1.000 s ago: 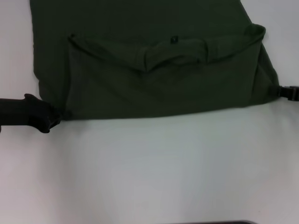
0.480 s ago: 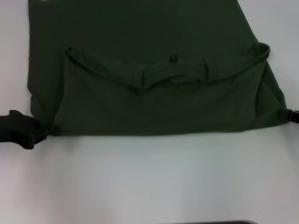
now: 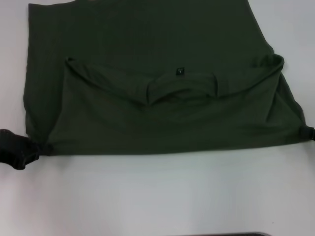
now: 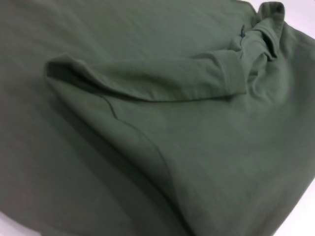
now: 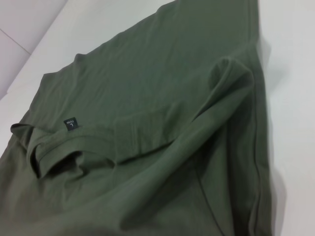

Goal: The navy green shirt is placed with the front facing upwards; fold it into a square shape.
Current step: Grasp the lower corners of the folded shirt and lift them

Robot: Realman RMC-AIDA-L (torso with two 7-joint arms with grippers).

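Observation:
The navy green shirt [image 3: 147, 118] lies on the white table with its collar end folded back over the body, plain green side up. The collar [image 3: 179, 86] and its small black neck label [image 3: 180, 71] sit at the middle of the folded flap. My left gripper [image 3: 37, 147] is shut on the near left corner of the fold. At the frame's right edge, my right gripper [image 3: 307, 132] is shut on the near right corner, which is pulled to a point. The left wrist view shows the shirt [image 4: 197, 162] with its folded flap [image 4: 147, 78]. The right wrist view shows the label [image 5: 71, 124].
The white table [image 3: 157, 196] stretches bare between the shirt's near edge and me. A dark strip [image 3: 221, 234] runs along the bottom of the head view. In the right wrist view a pale table seam [image 5: 29, 29] lies beyond the shirt.
Both grippers have moved toward me and outward, dragging the folded shirt nearer. Its near edge and collar sit lower in the head view, and the far hem corner now shows.

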